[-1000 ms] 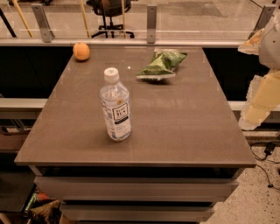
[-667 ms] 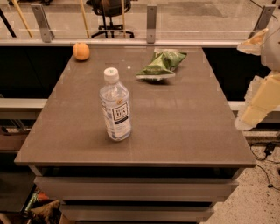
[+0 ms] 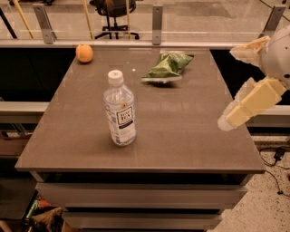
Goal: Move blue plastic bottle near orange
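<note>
Your gripper hangs by the counter's right edge, fingers spread and empty, while the bottle stands upright, well apart from the orange.

The gripper hangs beside the right side of the table, its two fingers well apart, but the arm behind it is cut off by the right edge. The small print on the label of the blue plastic bottle I cannot read. The chair behind is cut by the top edge.

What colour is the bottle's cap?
White. The cap shows best in the camera view; gripper open by the table's right edge.
</note>
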